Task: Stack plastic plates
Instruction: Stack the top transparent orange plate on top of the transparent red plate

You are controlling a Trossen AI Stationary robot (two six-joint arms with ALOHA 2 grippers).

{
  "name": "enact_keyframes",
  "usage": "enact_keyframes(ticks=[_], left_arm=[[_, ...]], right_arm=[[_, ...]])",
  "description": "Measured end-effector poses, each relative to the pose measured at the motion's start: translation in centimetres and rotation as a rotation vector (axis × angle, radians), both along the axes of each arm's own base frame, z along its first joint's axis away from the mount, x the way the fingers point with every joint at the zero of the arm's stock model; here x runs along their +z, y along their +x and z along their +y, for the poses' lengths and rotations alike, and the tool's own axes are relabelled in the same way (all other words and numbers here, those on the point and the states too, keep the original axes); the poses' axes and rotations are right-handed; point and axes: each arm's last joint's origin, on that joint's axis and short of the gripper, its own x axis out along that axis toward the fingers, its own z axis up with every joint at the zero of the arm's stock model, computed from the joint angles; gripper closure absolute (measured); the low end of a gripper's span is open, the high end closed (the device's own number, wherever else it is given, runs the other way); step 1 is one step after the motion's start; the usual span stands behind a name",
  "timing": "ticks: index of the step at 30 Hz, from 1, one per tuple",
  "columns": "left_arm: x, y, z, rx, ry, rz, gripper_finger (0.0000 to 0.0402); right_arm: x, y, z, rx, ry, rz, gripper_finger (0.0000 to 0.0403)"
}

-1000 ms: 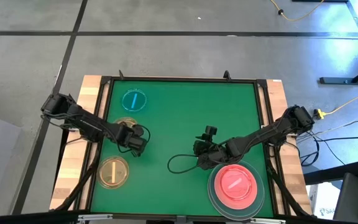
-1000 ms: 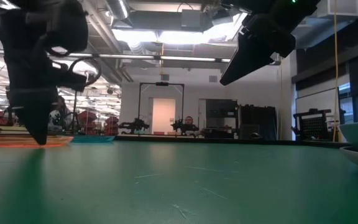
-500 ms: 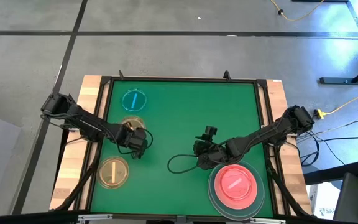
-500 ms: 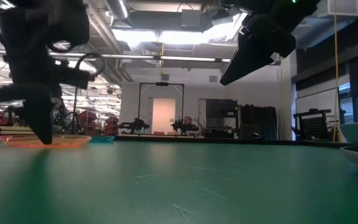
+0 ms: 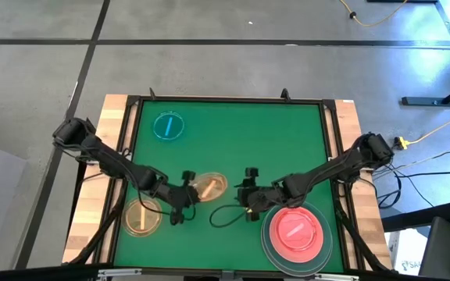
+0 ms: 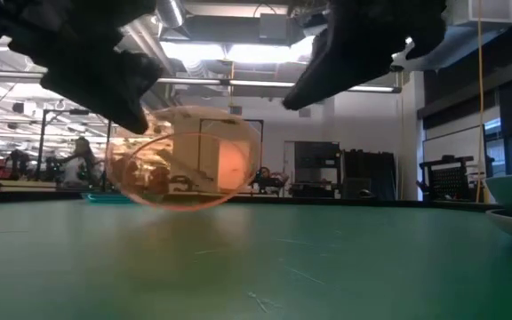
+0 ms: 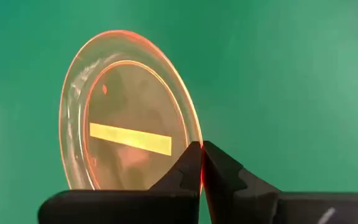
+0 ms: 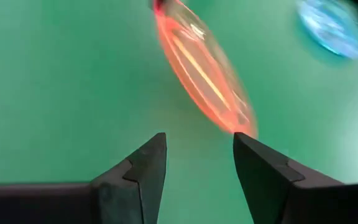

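My left gripper (image 5: 187,191) is shut on a small translucent amber plate with a yellow stripe (image 5: 210,186), held in the air over the table's middle near part. The same plate (image 6: 185,158) floats tilted above the green surface in the low view. My right gripper (image 5: 246,200) is open just right of the plate, its fingers (image 8: 143,168) pointing at it without touching. A second amber plate (image 5: 143,216) lies flat near the left near corner, and a blue plate (image 5: 169,126) lies flat at the far left. A stack of large plates with pink on top (image 5: 295,232) sits at the near right. My left gripper pinches the amber plate's rim (image 7: 194,134) between its two fingers (image 7: 185,171), on the edge that faces the table's left. The fingers come angled downward from the left. The plate is lifted clear of the table and tilted, its free edge toward the right gripper.
A loop of black cable (image 5: 223,211) hangs from my right gripper. The green mat (image 5: 233,140) has open room across its far middle and right. A raised black frame (image 5: 229,100) borders the mat, with wood (image 5: 116,117) beyond it.
My left gripper has lifted the amber plate off the table's left side and carried it right and toward the near edge, to the right gripper; the plate now hangs tilted in the air. My right gripper has shifted a little left and nearer, toward the plate.
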Motion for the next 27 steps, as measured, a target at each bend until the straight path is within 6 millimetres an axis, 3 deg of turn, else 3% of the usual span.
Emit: enact_keyframes(ticks=[9,15,22,27], left_arm=[[-3.2,2.3,-0.4,-0.161,0.056,0.015,0.0399],[-3.1,2.6,0.0,-0.153,0.043,-0.002,0.0399],[-3.1,2.6,-0.1,-0.165,0.028,-0.001,0.0399],[-3.0,2.6,-0.1,-0.168,0.025,-0.001,0.0399]], right_arm=[[-1.1,0.9,0.8,0.210,0.020,-0.048,0.0226],[-2.7,1.4,0.9,0.250,0.042,0.016,0.0226],[-5.7,2.3,0.7,0.280,-0.064,0.070,0.0226],[-5.8,2.8,0.5,0.277,-0.118,0.044,0.0226]])
